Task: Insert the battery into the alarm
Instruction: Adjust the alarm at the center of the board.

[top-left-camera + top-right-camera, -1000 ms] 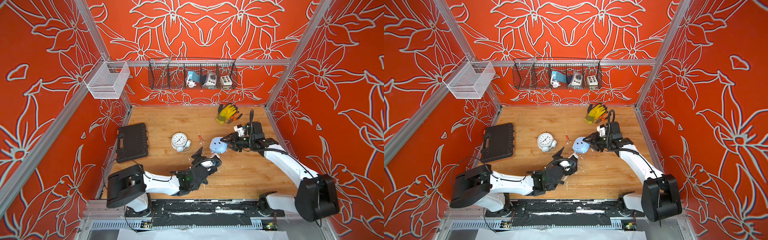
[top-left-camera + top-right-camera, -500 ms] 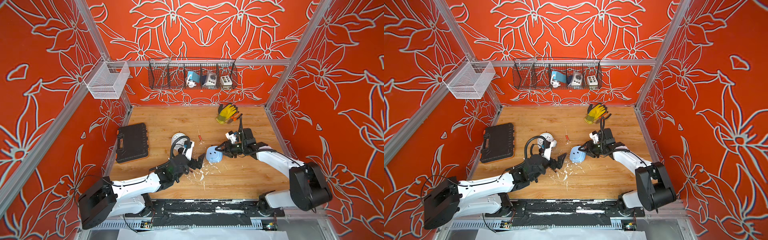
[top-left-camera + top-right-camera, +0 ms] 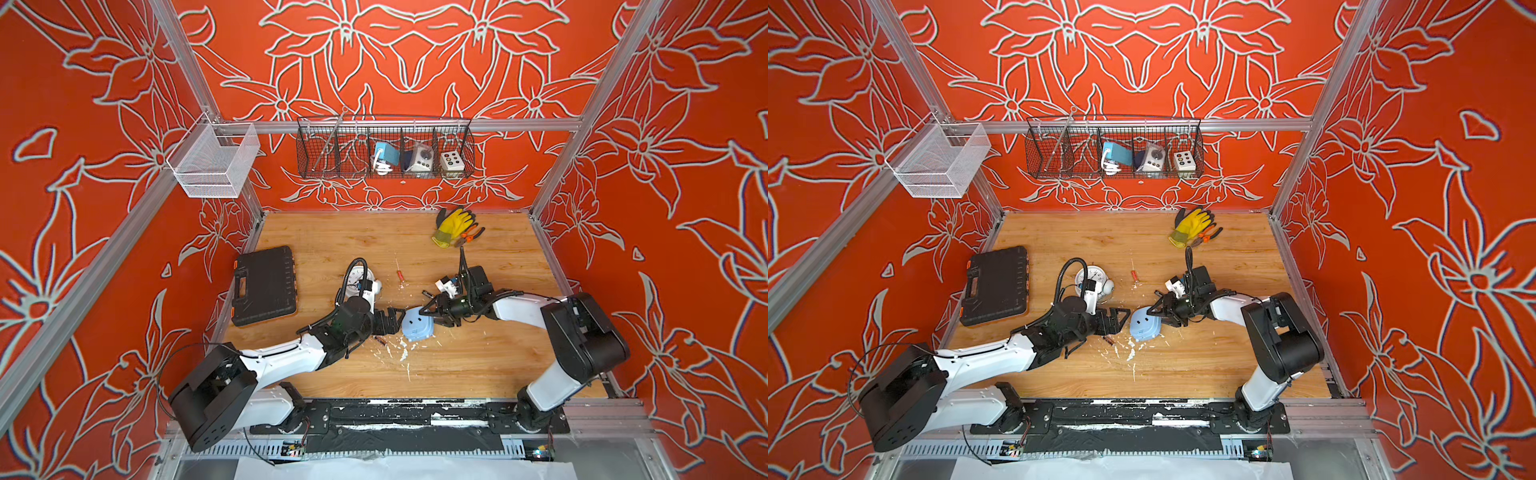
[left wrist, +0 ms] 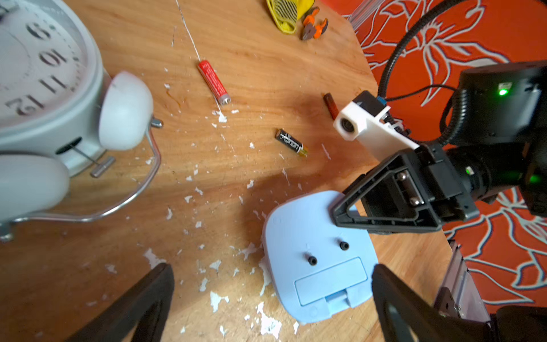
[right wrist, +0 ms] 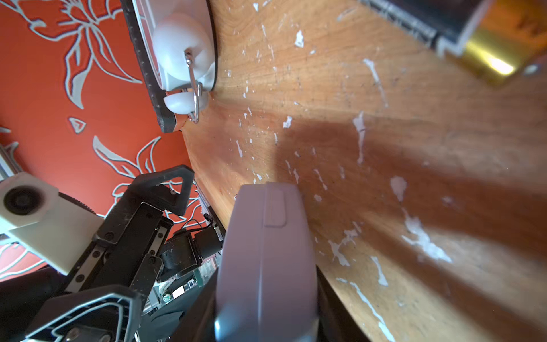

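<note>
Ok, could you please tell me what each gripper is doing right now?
Left gripper: open, holding nothing.
Right gripper: closed on the blue alarm.

I see a wooden table (image 3: 332, 232) carrying a black tool case (image 3: 264, 285), a white alarm clock (image 3: 1096, 274), a red battery (image 3: 400, 275), a black battery (image 4: 291, 142), a yellow glove (image 3: 455, 222), pliers (image 3: 473, 235) and scattered white flakes (image 3: 404, 354).
</note>
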You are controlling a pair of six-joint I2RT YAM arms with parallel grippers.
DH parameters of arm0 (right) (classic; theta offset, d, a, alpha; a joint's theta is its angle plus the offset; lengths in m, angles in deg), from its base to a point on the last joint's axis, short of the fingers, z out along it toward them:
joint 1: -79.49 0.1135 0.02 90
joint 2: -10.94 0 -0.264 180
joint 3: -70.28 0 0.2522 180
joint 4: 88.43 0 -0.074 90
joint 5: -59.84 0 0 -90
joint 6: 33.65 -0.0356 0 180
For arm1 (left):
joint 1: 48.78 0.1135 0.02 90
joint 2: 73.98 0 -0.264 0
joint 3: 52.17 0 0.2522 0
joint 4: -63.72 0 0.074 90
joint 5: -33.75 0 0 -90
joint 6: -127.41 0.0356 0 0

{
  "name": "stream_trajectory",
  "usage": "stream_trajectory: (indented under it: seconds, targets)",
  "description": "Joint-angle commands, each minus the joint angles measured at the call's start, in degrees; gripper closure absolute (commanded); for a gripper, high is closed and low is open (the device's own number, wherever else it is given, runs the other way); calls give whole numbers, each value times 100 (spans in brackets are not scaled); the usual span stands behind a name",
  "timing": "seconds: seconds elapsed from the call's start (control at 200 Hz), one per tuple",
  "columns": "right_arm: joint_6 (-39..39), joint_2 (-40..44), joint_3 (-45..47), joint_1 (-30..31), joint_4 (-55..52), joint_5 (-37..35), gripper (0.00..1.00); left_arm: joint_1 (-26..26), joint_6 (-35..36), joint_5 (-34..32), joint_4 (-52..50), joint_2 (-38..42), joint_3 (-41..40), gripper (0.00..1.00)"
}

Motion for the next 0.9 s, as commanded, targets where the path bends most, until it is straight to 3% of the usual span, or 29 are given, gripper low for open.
stream_trajectory:
  seconds: [0.0, 0.265, 0.475, 0.891]
  targets:
    - [-42, -111, -123, 19, 112, 63, 48, 25, -185, 217, -73, -104, 155, 2]
    - [-73, -101, -91, 19, 76, -106, 30, 27, -260, 353, -12, -378, 188, 2]
    - [588, 217, -125, 15, -575, -846, 15, 34, -262, 426, 1, -541, 297, 2]
    - [1184, 1697, 352, 36, -1567, -2005, 11, 356, -88, 667, -69, -489, 362, 2]
